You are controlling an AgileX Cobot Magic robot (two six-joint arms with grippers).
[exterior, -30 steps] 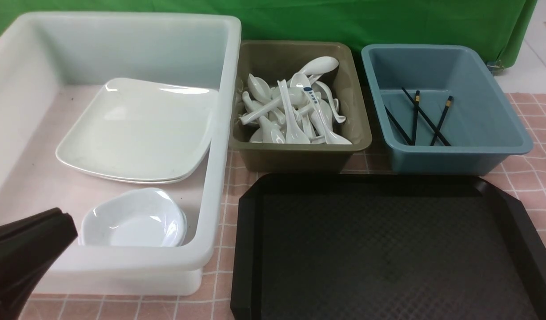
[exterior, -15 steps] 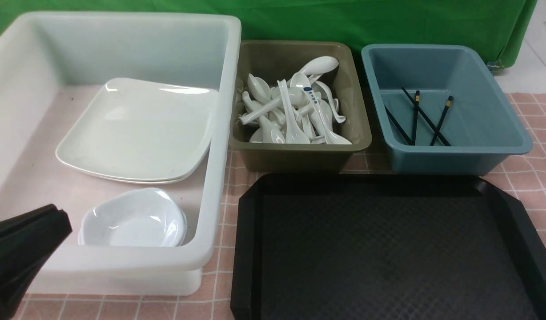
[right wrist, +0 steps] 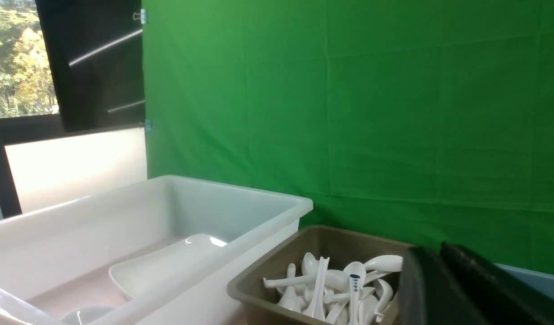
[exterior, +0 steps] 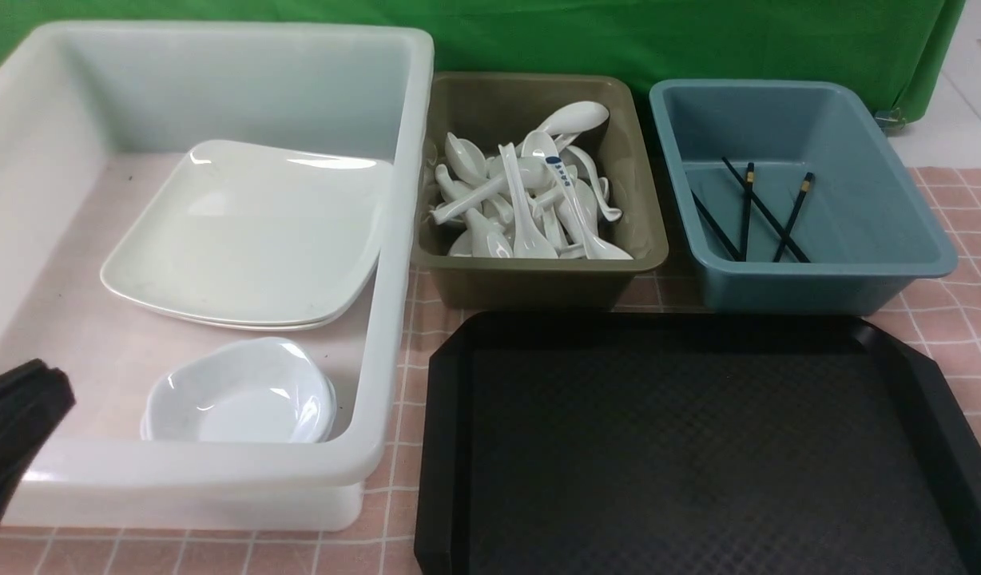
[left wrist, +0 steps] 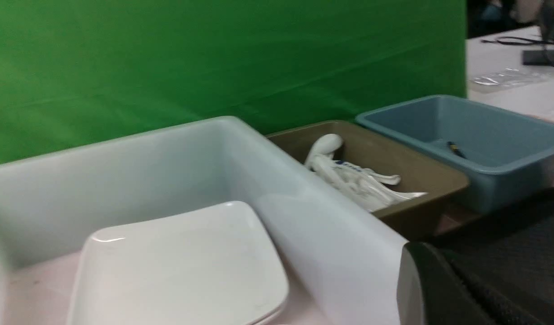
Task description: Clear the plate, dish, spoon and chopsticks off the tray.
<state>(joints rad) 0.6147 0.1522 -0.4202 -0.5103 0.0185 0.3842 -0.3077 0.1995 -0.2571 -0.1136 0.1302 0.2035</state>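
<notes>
The black tray [exterior: 698,447] lies at the front right with nothing on it. The white square plate [exterior: 243,231] and a small white dish [exterior: 239,395] lie in the big white bin [exterior: 403,239]. The plate also shows in the left wrist view [left wrist: 177,266]. The blue-tipped spoon [exterior: 558,174] lies on top of plain white spoons in the olive bin [exterior: 538,279]. The plain black chopsticks [exterior: 766,211] lie in the blue bin [exterior: 818,279]. My left gripper [exterior: 47,383] is shut and empty at the front left, near the white bin's front corner. My right gripper [right wrist: 439,250] is shut and empty, and is out of the front view.
Two dark sticks with gold bands [exterior: 748,200] lie crossed with the chopsticks in the blue bin. The olive and blue bins stand behind the tray, and the white bin to its left, on a pink checked cloth [exterior: 962,303]. A green backdrop [exterior: 618,40] closes the back.
My left gripper has moved to the left, away from the dish and the white bin. Nothing else has moved.
</notes>
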